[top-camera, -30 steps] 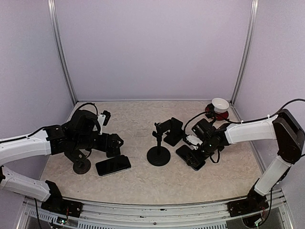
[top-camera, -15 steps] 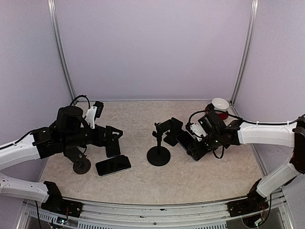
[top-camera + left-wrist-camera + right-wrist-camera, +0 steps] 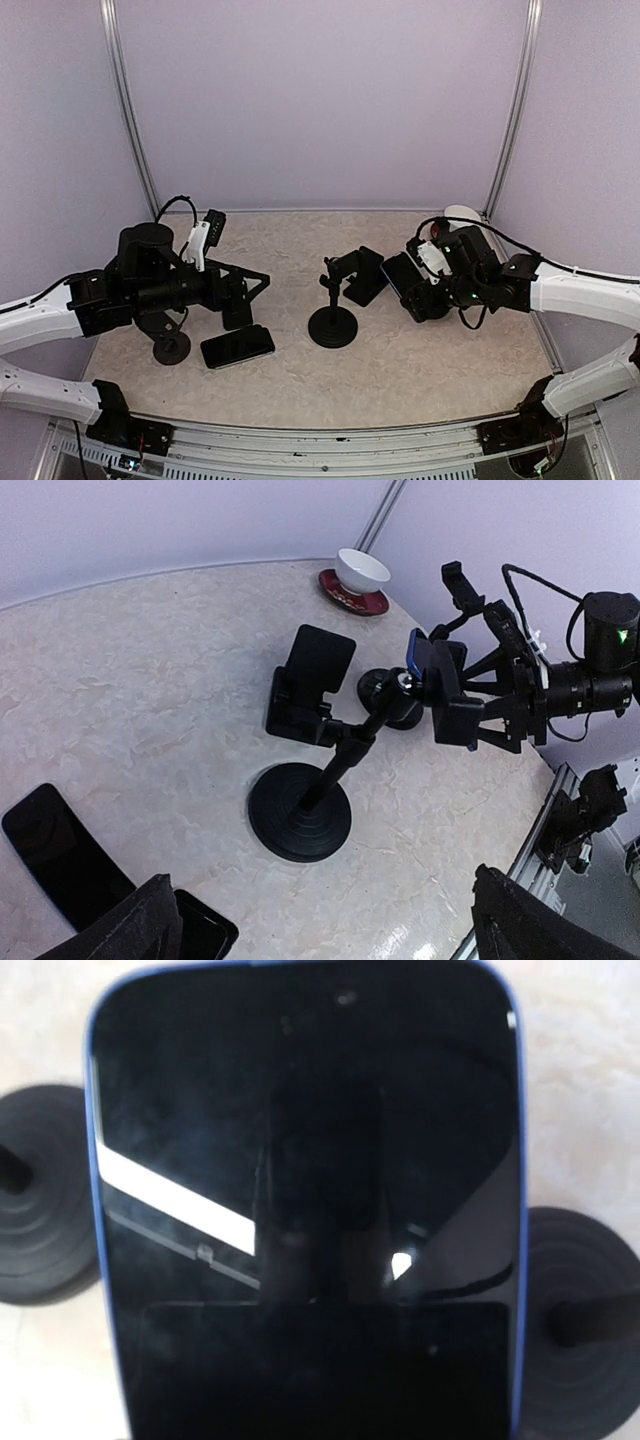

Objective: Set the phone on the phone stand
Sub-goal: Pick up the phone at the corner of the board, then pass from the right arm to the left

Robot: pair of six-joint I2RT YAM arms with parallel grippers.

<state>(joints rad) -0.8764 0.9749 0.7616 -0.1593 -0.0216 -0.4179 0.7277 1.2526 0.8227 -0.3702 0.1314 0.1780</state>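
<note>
The black phone stand (image 3: 333, 326) rises from a round base in the middle of the table, its cradle (image 3: 362, 275) tilted back; the left wrist view shows the phone stand (image 3: 300, 812) too. My right gripper (image 3: 428, 285) is shut on a dark, blue-edged phone (image 3: 398, 274), held off the table just right of the cradle. That phone (image 3: 300, 1160) fills the right wrist view and hides the fingers. My left gripper (image 3: 248, 294) hangs open over the table left of the stand, nothing between its fingers (image 3: 130, 930).
A second dark phone (image 3: 237, 346) lies flat at the front left, close under my left gripper. Another round stand base (image 3: 171, 348) sits left of it. A white bowl (image 3: 362, 570) on a red plate stands in the back right corner.
My right gripper has lifted the phone off the table and carried it up and back, level with the cradle. My left arm has raised and swung its gripper a little to the right.
</note>
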